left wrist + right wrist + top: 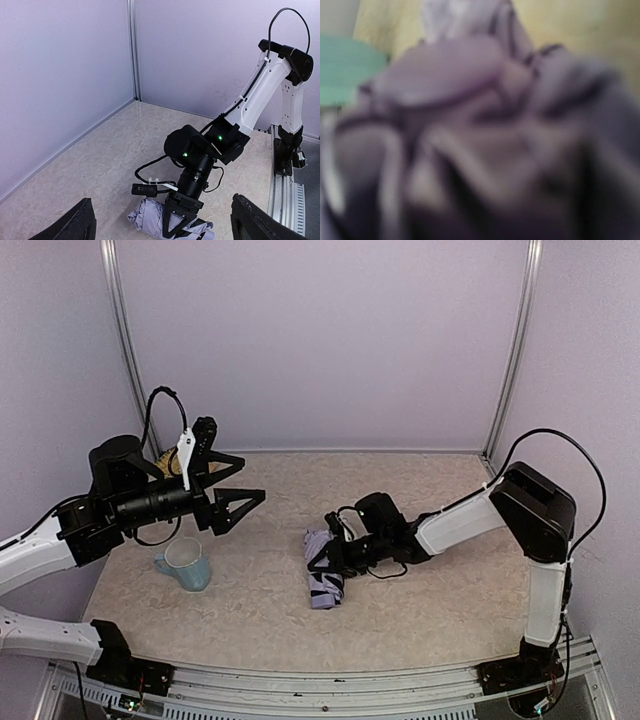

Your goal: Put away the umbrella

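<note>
Seen from above, a pale lavender compact umbrella (325, 590) is lying collapsed in a crumpled bundle near the middle of a beige table (420, 490). Its black lining is showing in the folds. The shaft and handle are not showing in any view.

The right gripper (322, 562) is reaching in low from the right, its fingers pressing down into the upper end of the bundle. They are standing narrow around a fold of fabric. The right wrist view is showing mostly blurred lavender cloth at very close range.

The left gripper (252, 478) is hovering above the left side of the table with its fingers spread wide and holding nothing. It is pointing toward the umbrella, well apart from it. A teal mug (185, 565) is sitting below it.

The umbrella is probably light, and its canopy is looking soft, loose and likely slippery. A pinch on cloth alone risks the bundle sagging or unfurling. A firmer hold would be around the whole bundle, or on the stiff core inside it.
</note>
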Robot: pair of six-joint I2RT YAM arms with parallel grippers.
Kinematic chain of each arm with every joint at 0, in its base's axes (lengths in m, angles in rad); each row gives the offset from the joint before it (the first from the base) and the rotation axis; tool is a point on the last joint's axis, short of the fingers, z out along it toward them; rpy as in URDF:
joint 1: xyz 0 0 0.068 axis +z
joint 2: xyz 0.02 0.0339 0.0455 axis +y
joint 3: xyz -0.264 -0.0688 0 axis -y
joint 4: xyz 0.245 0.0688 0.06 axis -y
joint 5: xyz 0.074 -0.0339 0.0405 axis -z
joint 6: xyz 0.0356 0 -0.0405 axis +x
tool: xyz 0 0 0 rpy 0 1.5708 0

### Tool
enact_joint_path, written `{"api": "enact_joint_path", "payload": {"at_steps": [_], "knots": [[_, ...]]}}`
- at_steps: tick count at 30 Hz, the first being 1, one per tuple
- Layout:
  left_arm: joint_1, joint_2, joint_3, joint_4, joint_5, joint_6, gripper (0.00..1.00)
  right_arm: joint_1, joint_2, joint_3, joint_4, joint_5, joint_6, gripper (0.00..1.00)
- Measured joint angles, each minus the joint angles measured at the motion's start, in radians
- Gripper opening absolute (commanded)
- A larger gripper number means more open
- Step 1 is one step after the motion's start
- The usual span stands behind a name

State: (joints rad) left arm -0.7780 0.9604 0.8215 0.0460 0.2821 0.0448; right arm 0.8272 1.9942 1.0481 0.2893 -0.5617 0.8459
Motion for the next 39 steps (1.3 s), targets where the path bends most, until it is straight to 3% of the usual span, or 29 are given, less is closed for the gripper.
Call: {"api": "enact_joint_path", "payload": {"at_steps": [2,4,6,11,22,29,32,39], "knots": [[0.005,-0.006,0.000,-0.002,0.002,0.000,0.90,-0.014,0.011,-0.010,0.019,0.004,0.019,0.39],[0.008,-0.010,0.000,-0.002,0.003,0.001,0.90,-0.026,0.011,-0.031,0.031,0.014,0.037,0.59],[0.009,-0.017,0.000,-0.003,0.003,0.003,0.90,-0.033,0.010,-0.056,0.047,0.034,0.046,0.74],[0.013,-0.038,-0.002,-0.003,0.006,0.010,0.91,-0.038,-0.045,-0.071,0.024,0.109,0.003,0.99],[0.014,-0.051,-0.003,-0.004,0.016,0.020,0.91,-0.038,-0.188,-0.026,-0.301,0.320,-0.159,1.00],[0.028,-0.065,-0.002,-0.035,-0.044,0.023,0.94,-0.049,-0.432,0.007,-0.414,0.422,-0.269,1.00],[0.092,-0.054,0.011,-0.071,-0.083,0.001,0.94,-0.100,-0.547,0.003,-0.423,0.457,-0.330,1.00],[0.407,0.005,0.078,-0.091,-0.131,-0.058,0.95,-0.400,-0.806,-0.135,-0.397,0.558,-0.485,1.00]]}}
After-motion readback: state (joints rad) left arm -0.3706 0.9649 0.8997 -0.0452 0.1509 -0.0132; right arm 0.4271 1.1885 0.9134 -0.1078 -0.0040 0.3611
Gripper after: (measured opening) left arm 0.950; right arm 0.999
